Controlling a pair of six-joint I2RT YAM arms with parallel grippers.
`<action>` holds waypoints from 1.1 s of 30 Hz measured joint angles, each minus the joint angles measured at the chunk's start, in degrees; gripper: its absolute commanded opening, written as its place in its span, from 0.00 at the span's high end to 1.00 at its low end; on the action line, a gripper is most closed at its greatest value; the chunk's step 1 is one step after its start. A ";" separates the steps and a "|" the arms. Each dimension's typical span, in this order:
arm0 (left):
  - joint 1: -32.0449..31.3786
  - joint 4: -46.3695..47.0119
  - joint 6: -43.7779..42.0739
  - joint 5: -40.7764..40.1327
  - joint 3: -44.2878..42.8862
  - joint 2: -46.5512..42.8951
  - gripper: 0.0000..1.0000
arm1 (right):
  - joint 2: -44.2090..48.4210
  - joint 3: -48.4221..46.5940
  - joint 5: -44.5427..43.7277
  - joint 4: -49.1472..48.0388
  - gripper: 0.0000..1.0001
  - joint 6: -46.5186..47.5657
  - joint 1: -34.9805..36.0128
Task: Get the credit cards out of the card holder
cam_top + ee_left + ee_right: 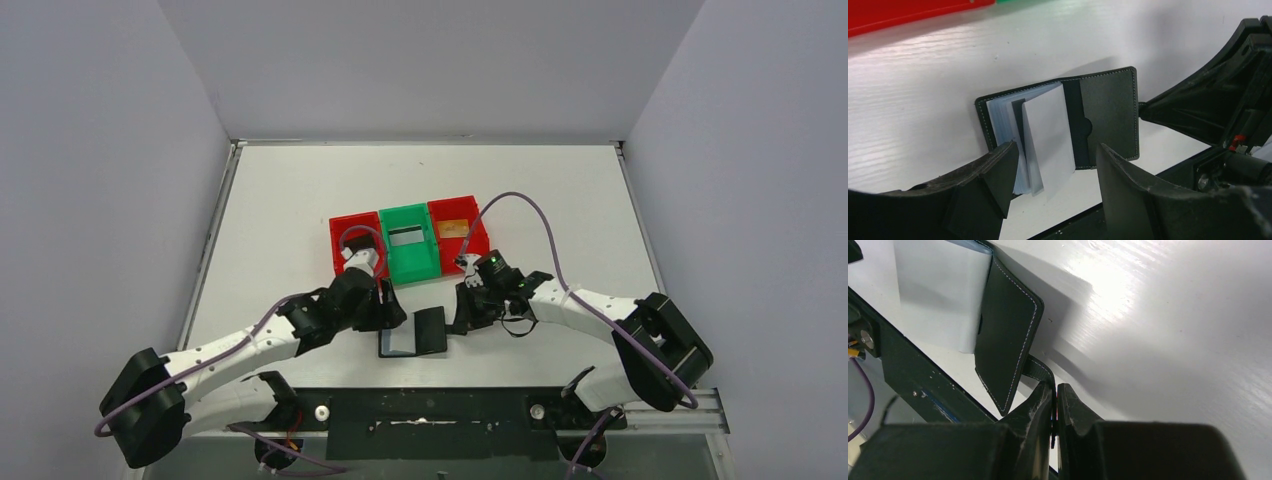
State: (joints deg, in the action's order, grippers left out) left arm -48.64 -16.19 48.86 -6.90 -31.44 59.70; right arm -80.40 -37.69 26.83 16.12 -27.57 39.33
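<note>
So the card holder (412, 333) sits open, lower middle of the desk (300, 200). My right claw (1054, 390) is pinching its tab (1038, 369), and my left claw (1055, 160) is spread. The green bin (412, 268) has a grey card (407, 236), the red bin (478, 240) an orange card (453, 229).

White arm shells (225, 352), black joints (150, 400), purple cables (530, 205) looping behind matte black wedge fingers (993, 175); green light (493, 263) glowing behind the right gripper (1055, 390).

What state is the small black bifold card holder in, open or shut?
Open: the card holder spreads apart, pale inner pockets showing, the right gripper shut on its snap tab.
</note>
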 measured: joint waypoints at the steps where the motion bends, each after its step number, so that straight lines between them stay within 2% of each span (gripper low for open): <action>1: 0.00 0.74 0.00 0.98 0.00 0.85 0.42 | 0.02 0.02 -0.57 0.02 0.95 -0.04 0.00; 7: 0.00 3.67 0.52 5.31 0.02 3.45 0.43 | 0.17 0.26 -3.15 -0.04 0.94 -0.79 -0.02; 21: 0.02 3.74 3.04 5.53 1.40 6.56 0.42 | -0.17 2.14 -5.79 -1.62 0.94 -3.65 -0.02; 33: 0.00 7.76 2.34 6.40 1.60 9.60 0.42 | -0.85 2.51 -5.86 -2.67 0.94 -4.04 -0.04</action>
State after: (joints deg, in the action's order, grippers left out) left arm -48.64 -8.43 51.20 -0.49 -29.85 69.30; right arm -81.25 -35.18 20.97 13.45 -31.62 39.29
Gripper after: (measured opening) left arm 0.577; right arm 0.065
